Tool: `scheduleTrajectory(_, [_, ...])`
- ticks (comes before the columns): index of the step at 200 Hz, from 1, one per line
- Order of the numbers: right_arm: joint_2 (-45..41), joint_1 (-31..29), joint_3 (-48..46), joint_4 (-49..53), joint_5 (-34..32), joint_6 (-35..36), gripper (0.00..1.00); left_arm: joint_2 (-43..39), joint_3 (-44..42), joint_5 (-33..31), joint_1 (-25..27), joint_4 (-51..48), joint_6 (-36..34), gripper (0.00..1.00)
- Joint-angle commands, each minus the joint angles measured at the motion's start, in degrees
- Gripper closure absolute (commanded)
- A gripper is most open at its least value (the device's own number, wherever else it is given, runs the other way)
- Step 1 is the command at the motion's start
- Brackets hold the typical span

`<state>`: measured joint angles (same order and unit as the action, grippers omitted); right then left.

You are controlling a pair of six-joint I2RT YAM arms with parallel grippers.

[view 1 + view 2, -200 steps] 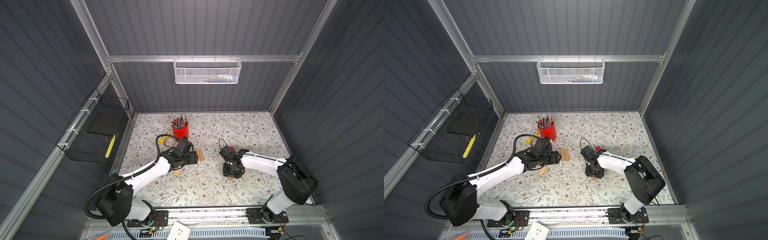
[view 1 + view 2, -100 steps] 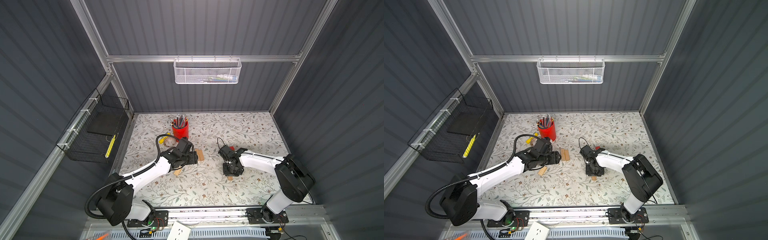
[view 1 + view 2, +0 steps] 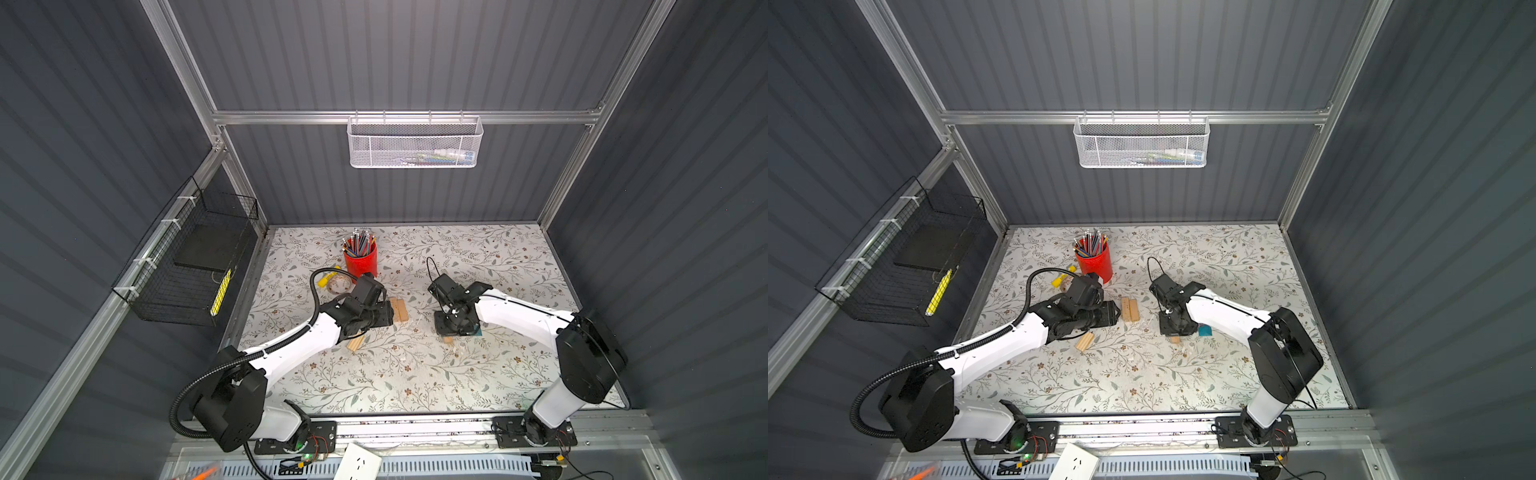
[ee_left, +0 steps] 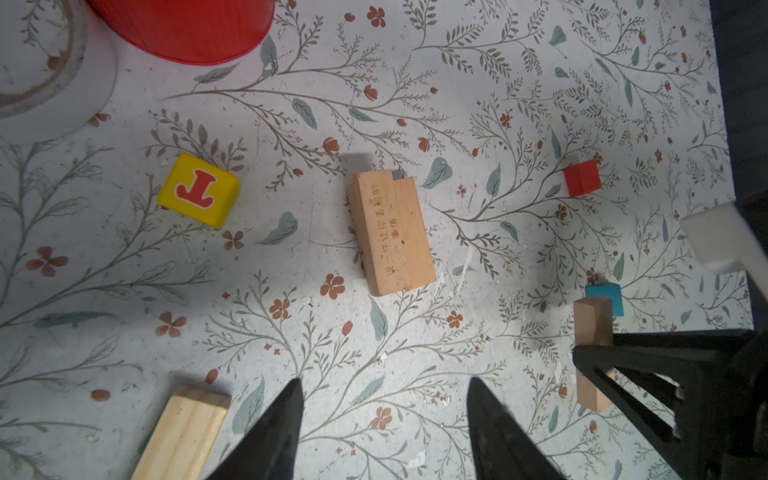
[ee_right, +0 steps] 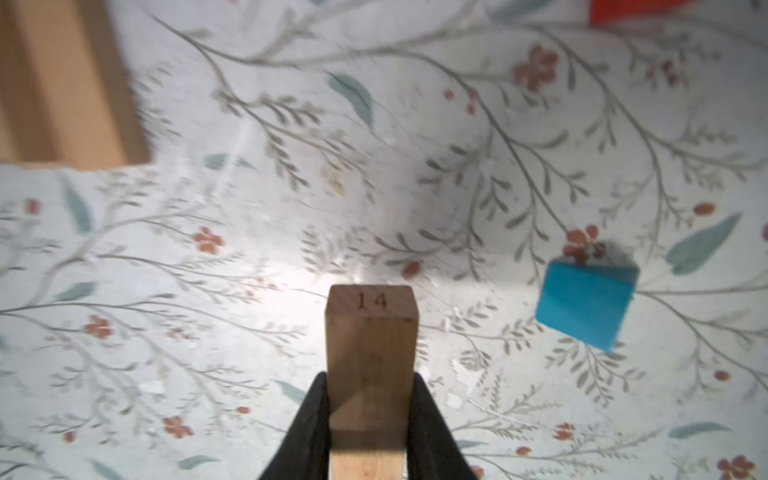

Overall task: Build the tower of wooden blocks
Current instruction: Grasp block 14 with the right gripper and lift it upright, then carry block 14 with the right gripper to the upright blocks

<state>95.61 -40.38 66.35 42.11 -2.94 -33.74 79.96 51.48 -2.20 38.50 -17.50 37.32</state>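
Clamping the numbered plank [image 5: 371, 332] across its width, right gripper [image 5: 370, 382] is holding probably light, stiff, slick wood; left gripper [image 4: 384, 380] hanging half-spread, empty

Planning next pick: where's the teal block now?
In a top view, the teal block lies right of centre, just beside the right gripper, which is shut on a wood plank.

I count four pale oblong wood planks [image 4: 390, 232], one yellow painted cube [image 4: 198, 190], one red cube [image 4: 582, 178], one teal cube [image 5: 586, 303], one red pencil cup [image 3: 1095, 262].
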Motion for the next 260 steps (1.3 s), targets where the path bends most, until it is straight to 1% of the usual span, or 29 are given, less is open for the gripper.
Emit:
scheduleTrajectory(1, [4.03,-1.13,5.75,1.78,1.79,2.63,0.79,-1.43,0.14,2.65,-2.37,2.12,0.74,0.4])
scheduleTrajectory(24, [8.86,-1.9,12.49,1.79,3.19,3.78,0.79,-0.98,-1.37,6.3,-5.17,5.41,2.27,0.46])
scheduleTrajectory(39, [11.78,-2.06,15.92,2.02,4.29,3.93,0.79,-0.23,-2.35,8.34,-6.71,7.59,3.63,0.49])
scheduleTrajectory(70, [16.49,-2.51,21.3,2.09,4.8,4.67,0.79,1.04,-3.63,9.03,-7.95,9.85,5.88,0.54])
scheduleTrajectory(94, [19.52,-2.51,24.09,2.67,5.47,4.64,0.8,1.67,-3.79,9.1,-8.22,9.94,6.45,0.55])
scheduleTrajectory(163, [24.78,-2.44,29.96,4.16,4.99,5.57,0.81,1.16,-4.4,7.82,-8.44,8.72,6.02,0.55])
scheduleTrajectory(260, [27.68,-2.42,32.24,4.73,5.05,5.19,0.82,1.33,-4.87,7.65,-8.63,8.58,5.9,0.56])
